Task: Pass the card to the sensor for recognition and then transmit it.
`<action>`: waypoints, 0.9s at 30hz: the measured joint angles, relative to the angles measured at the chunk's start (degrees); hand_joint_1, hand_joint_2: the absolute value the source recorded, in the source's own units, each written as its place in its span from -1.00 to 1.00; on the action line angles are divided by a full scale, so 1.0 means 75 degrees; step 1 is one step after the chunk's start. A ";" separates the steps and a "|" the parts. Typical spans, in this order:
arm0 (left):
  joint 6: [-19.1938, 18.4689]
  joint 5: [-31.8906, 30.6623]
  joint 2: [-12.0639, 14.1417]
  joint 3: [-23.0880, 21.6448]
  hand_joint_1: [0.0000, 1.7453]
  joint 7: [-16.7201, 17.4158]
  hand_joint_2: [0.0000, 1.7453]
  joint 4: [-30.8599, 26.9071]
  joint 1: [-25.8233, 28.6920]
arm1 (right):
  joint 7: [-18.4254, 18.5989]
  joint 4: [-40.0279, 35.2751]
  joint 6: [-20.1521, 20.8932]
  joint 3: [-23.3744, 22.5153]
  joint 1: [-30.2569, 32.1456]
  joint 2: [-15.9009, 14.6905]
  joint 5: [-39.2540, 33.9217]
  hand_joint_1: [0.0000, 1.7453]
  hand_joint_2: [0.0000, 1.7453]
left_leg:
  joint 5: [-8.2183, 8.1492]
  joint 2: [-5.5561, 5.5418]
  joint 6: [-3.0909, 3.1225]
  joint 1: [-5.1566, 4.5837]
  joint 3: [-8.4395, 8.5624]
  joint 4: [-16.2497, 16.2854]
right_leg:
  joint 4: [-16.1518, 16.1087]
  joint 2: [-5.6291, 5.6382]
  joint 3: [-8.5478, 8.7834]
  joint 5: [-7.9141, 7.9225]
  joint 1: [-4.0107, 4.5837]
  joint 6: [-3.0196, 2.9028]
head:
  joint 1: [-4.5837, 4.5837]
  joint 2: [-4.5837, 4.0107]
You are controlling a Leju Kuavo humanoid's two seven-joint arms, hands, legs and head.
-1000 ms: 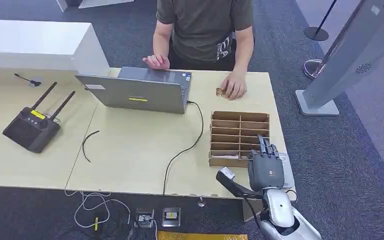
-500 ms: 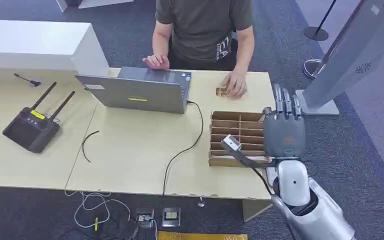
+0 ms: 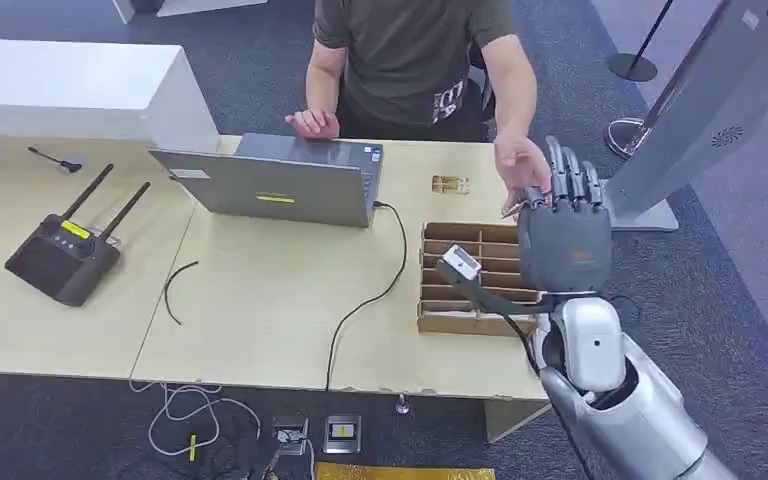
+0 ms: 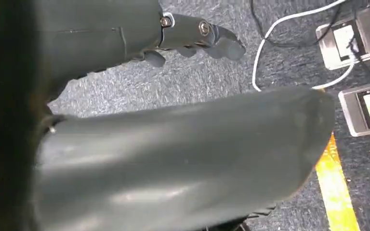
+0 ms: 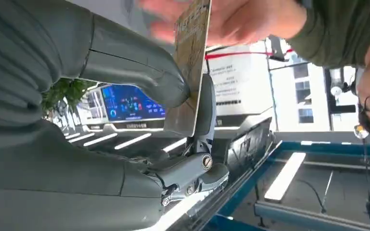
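Observation:
My right hand (image 3: 565, 240) is raised above the far right corner of the table (image 3: 260, 300), fingers pointing up. In the right wrist view it pinches a tan printed card (image 5: 192, 67) between the thumb (image 5: 139, 67) and a finger behind the card. A person's hand (image 3: 518, 163) reaches across the table to my fingertips and touches the card's far end, where that person's hand (image 5: 241, 19) looks blurred. My left hand (image 4: 173, 144) hangs over the carpet with its fingers (image 4: 197, 36) apart and nothing in it.
A wooden divided box (image 3: 475, 275) stands under my right hand. A small tan object (image 3: 450, 184) lies beyond it. A laptop (image 3: 280, 185) with a black cable (image 3: 370, 300) and a black remote controller (image 3: 60, 258) sit to the left. A grey kiosk (image 3: 700, 110) stands at the right.
My right hand rose from the table's near right edge. The person's hand lifted off the table and came to the card.

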 joint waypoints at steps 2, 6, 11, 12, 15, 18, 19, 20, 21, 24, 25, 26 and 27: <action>-0.0003 -0.0009 -0.0020 0.0000 -1.00 0.0000 -1.00 0.0012 -0.0007 | -0.0012 0.0172 -0.0047 0.0032 -0.0051 0.0061 -0.0067 1.00 1.00 | 0.0000 0.0000 0.0000 0.0000 -0.0001 0.0000 | 0.0000 0.0001 -0.0002 0.0000 0.0000 0.0000 | -0.0003 0.0000; -0.0009 -0.0044 -0.0032 0.0000 -1.00 0.0017 -1.00 0.0032 -0.0017 | -0.0014 0.0417 -0.0073 0.0105 -0.0133 0.0117 -0.0148 1.00 1.00 | 0.0000 -0.0002 0.0000 0.0001 -0.0002 0.0000 | 0.0001 -0.0001 -0.0002 -0.0001 0.0001 -0.0001 | 0.0000 0.0000; 0.0064 -0.0187 -0.0058 0.0000 -1.00 0.0070 -1.00 0.0058 -0.0060 | 0.0032 0.0857 -0.0408 0.0119 -0.0284 0.0207 -0.0280 1.00 1.00 | 0.0000 -0.0001 -0.0001 0.0001 -0.0004 0.0000 | 0.0001 -0.0001 -0.0004 -0.0001 0.0001 -0.0001 | 0.0000 0.0000; 0.0067 -0.0224 -0.0055 0.0000 -1.00 0.0110 -1.00 0.0061 -0.0084 | 0.0044 0.0944 -0.0451 0.0119 -0.0323 0.0224 -0.0303 1.00 1.00 | 0.0000 -0.0002 -0.0001 0.0001 -0.0004 0.0000 | 0.0001 -0.0001 -0.0004 -0.0001 0.0001 -0.0001 | 0.0000 0.0000; 0.0099 -0.0306 -0.0047 0.0000 -1.00 0.0183 -1.00 0.0067 -0.0141 | 0.0082 0.1165 -0.0475 0.0117 -0.0407 0.0230 -0.0376 1.00 1.00 | 0.0002 -0.0002 -0.0003 0.0000 -0.0002 0.0000 | 0.0001 -0.0001 -0.0003 0.0000 0.0001 -0.0001 | 0.0000 0.0000; 0.0114 -0.0437 -0.0050 0.0000 -1.00 0.0285 -1.00 0.0067 -0.0159 | 0.0146 0.1386 -0.0492 0.0117 -0.0432 0.0230 -0.0393 -0.94 1.00 | 0.0002 -0.0001 -0.0004 0.0000 -0.0002 0.0001 | 0.0001 0.0000 -0.0004 0.0000 0.0001 0.0000 | 0.0000 0.0000; 0.0114 -0.0490 -0.0050 0.0000 -1.00 0.0312 -1.00 0.0067 -0.0167 | 0.0184 0.1442 -0.0495 0.0114 -0.0434 0.0230 -0.0387 -1.00 1.00 | 0.0002 -0.0001 -0.0004 0.0000 -0.0002 0.0001 | 0.0001 0.0000 -0.0004 0.0000 0.0000 0.0000 | -0.0003 0.0000; 0.0114 -0.0550 -0.0050 0.0000 -1.00 0.0335 -1.00 0.0067 -0.0173 | 0.0245 0.1503 -0.0495 0.0114 -0.0433 0.0230 -0.0361 -1.00 1.00 | 0.0002 -0.0001 -0.0004 0.0000 -0.0003 0.0001 | 0.0001 0.0000 -0.0005 0.0000 0.0000 0.0000 | 0.0000 0.0000; 0.0111 -0.0591 -0.0047 0.0000 -1.00 0.0370 -1.00 0.0067 -0.0182 | 0.0288 0.1538 -0.0490 0.0111 -0.0433 0.0227 -0.0318 -1.00 1.00 | 0.0002 -0.0001 -0.0004 0.0000 -0.0002 0.0001 | 0.0001 0.0000 -0.0006 0.0000 0.0001 0.0000 | -0.0003 0.0000; 0.0102 -0.0662 -0.0047 0.0000 -1.00 0.0402 -1.00 0.0067 -0.0207 | 0.0370 0.1649 -0.0466 0.0111 -0.0434 0.0221 -0.0212 -1.00 -1.00 | 0.0002 0.0000 -0.0004 0.0001 -0.0003 0.0001 | 0.0001 0.0001 -0.0007 0.0000 0.0001 -0.0001 | 0.0000 0.0000; 0.0096 -0.0673 -0.0047 0.0000 -1.00 0.0411 -1.00 0.0067 -0.0217 | 0.0361 0.1690 -0.0484 0.0111 -0.0434 0.0221 -0.0242 -1.00 -1.00 | 0.0002 0.0000 -0.0004 0.0001 -0.0003 0.0001 | 0.0001 0.0001 -0.0008 -0.0001 0.0001 -0.0001 | -0.0003 0.0000; 0.0090 -0.0688 -0.0047 0.0000 -1.00 0.0414 -1.00 0.0067 -0.0225 | 0.0338 0.1719 -0.0492 0.0111 -0.0434 0.0221 -0.0250 -1.00 -1.00 | 0.0002 0.0000 -0.0004 0.0001 -0.0003 0.0001 | 0.0001 0.0001 -0.0008 -0.0001 0.0001 -0.0001 | 0.0000 0.0000; 0.0084 -0.0726 -0.0047 0.0000 -1.00 0.0417 -1.00 0.0067 -0.0229 | 0.0344 0.1737 -0.0469 0.0111 -0.0434 0.0218 -0.0177 -1.00 -1.00 | 0.0002 0.0000 -0.0004 0.0001 -0.0003 0.0001 | 0.0001 0.0002 -0.0008 -0.0001 0.0001 -0.0001 | -0.0003 0.0000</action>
